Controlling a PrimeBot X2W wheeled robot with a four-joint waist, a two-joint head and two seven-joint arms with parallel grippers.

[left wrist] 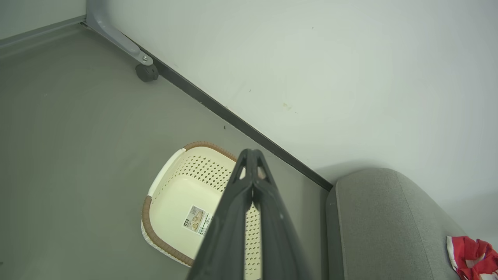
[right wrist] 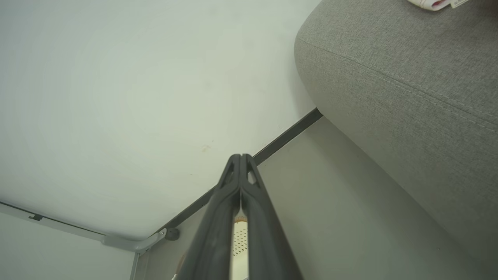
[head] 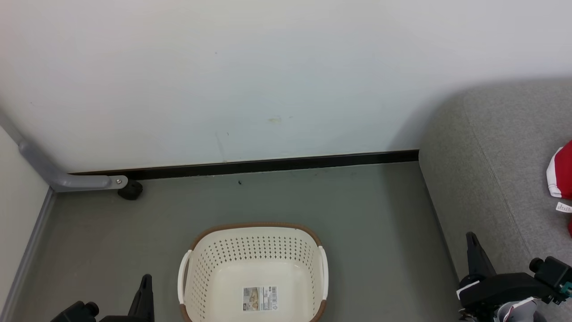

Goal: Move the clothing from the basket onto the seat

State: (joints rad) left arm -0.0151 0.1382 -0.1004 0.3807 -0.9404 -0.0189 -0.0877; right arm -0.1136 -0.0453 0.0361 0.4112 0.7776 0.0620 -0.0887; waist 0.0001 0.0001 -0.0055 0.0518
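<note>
I have both tools pinched closed on nothing: the left tool (left wrist: pixel 252 154) and the right tool (right wrist: pixel 241 157) each show their fingertips pressed together. The clothing (head: pixel 564 170) lies on the seat (head: pixel 491 179), ahead and right of the right tool, well apart from it. The basket (head: pixel 254 226) sits on the floor (head: pixel 380 223) between the tools, nearer the left one. Open floor separates the basket from the seat's rounded edge, and the wall (head: pixel 268 80) stands beyond.

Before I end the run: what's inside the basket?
Inside the basket: a paper label on a bare bottom, nothing else. The head view crops its near end; the left gripper covers part in its wrist view.
</note>
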